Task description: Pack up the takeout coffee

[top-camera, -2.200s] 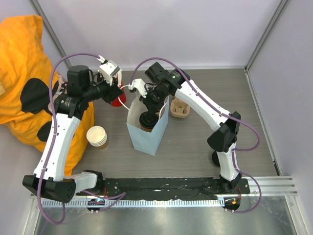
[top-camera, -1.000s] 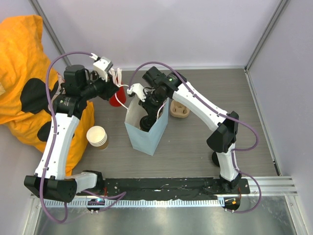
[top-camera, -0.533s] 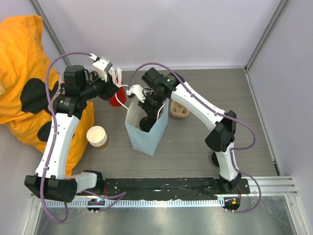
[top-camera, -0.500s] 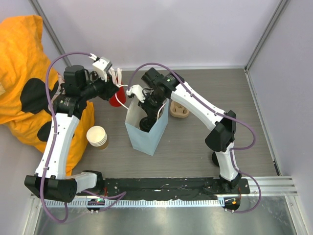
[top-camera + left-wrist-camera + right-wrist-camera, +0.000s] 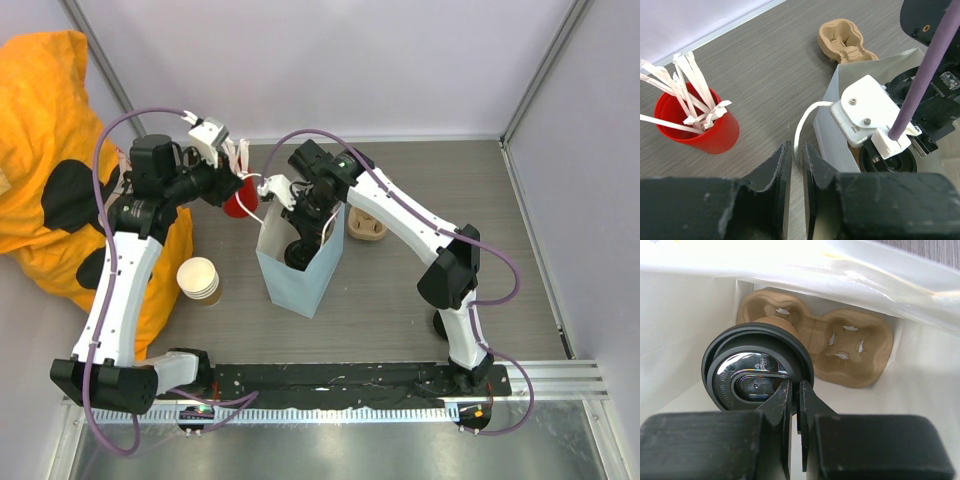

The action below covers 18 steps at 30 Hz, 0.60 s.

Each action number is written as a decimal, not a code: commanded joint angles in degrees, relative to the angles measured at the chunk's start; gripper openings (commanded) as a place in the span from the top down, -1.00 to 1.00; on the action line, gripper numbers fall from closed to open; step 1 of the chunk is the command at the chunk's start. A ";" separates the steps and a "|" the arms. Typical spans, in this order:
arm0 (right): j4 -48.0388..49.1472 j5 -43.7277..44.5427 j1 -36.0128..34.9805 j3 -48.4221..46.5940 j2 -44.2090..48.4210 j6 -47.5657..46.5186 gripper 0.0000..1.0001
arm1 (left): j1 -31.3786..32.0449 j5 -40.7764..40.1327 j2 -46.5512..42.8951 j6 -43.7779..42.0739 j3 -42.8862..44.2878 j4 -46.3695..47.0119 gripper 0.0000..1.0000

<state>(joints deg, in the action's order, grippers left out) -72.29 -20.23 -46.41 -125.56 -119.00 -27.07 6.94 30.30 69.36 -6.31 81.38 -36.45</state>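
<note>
**Tan-brown paper takeout coffee cup (image 5: 757, 365) with round black plastic lid held inside pale blue paper bag (image 5: 300, 275)**

The takeout coffee cup is seen deep inside the bag, over one pocket of a moulded brown pulp carrier (image 5: 850, 350) lying at the bag's bottom. The lid's rim is pinched by the right claw (image 5: 796, 400), drawn narrow upon it. The bag's white looped paper handle (image 5: 802, 117) is gripped by the left claw (image 5: 796, 160), nearly closed, at the bag's far-left corner. A red plastic cup of white strips (image 5: 700, 125) is set left of the bag on the grey wood-grain desk (image 5: 420, 300).
</note>
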 commanded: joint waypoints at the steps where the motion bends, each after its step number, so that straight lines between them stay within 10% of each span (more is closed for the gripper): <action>1: 1.01 -0.87 -0.34 -0.74 0.26 0.17 0.98 | -0.61 1.77 -1.86 0.77 -0.17 2.61 0.63; 18: 1.89 -2.18 -0.35 -1.80 0.35 0.35 0.98 | -1.05 2.39 -2.21 1.12 -1.05 2.78 0.64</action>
<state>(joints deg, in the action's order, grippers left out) -72.03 -20.93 -46.44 -125.56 -119.02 -27.07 6.48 31.33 68.75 -6.09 80.68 -36.23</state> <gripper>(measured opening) 0.104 0.183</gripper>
